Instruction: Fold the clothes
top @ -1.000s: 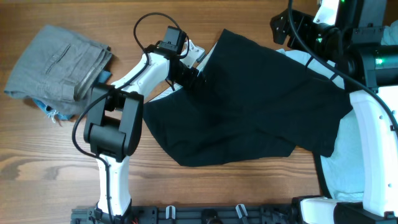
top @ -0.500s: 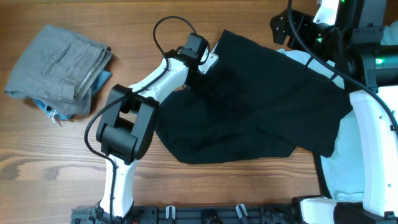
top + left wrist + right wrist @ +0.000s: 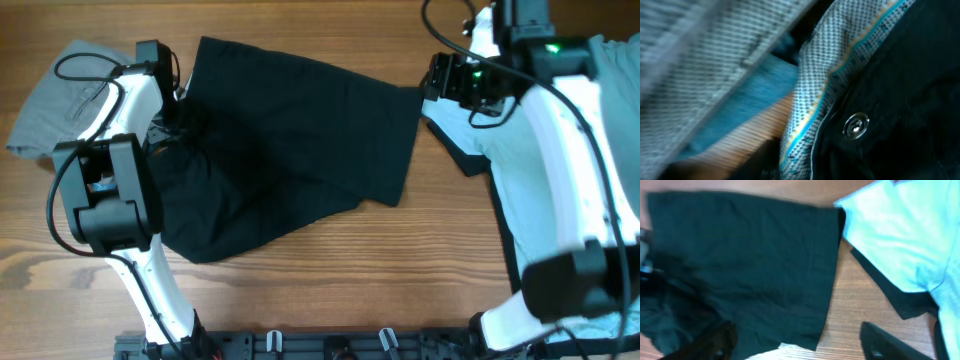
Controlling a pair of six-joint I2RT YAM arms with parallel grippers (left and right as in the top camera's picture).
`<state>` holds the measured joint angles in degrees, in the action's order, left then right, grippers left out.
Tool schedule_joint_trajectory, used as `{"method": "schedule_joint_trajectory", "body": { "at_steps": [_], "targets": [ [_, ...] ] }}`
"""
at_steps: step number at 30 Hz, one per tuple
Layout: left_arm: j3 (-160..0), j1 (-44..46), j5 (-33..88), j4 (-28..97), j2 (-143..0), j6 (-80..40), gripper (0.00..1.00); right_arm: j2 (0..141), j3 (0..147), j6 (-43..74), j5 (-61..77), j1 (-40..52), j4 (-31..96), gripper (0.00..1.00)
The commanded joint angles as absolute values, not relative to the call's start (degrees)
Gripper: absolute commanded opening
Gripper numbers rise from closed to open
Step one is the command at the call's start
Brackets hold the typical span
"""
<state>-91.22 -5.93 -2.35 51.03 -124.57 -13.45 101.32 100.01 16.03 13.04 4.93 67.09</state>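
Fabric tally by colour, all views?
Black: 2, the black garment and a dark piece under the T-shirt
Light blue: 1, the T-shirt
Grey: 1, the trousers
Blue: 1, blue fabric by the trousers
Total: 5

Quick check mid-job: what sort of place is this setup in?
Probably a lab or test bench: robot arms fixed at a wood-grain table, with a black garment and light blue T-shirt laid out.
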Motion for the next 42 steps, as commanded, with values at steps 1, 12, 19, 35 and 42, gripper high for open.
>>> {"method": "schedule_joint_trajectory", "body": {
  "at_steps": [1, 12, 19, 35, 42],
  "targets": [
    [-90.39, -4.69, 5.32, 50.65, -122.96, -15.22, 0.44, 108.55, 100.38, 14.94, 12.14, 4.89, 67.42, 0.65],
    [-90.41, 0.30, 7.42, 52.03, -111.33, -10.68, 0.65, 124.55, 100.38, 13.98, 21.50, 5.02, 60.73, 0.10],
    [-90.39, 0.91, 7.49, 53.84, -104.05, -10.72, 0.77, 133.16, 100.38, 31.88, 16.51, 5.02, 50.04, 0.04],
    [-90.39, 6.39, 10.87, 54.33, -103.92, -10.68, 0.85, 130.41, 105.21, 26.89, 37.47, 0.38, 15.64, 0.47],
    [-90.39, 6.76, 10.90, 54.28, -103.92, -10.70, 0.85, 123.33, 105.19, 16.86, 25.02, -1.23, 48.25, 0.09]
  ]
}}
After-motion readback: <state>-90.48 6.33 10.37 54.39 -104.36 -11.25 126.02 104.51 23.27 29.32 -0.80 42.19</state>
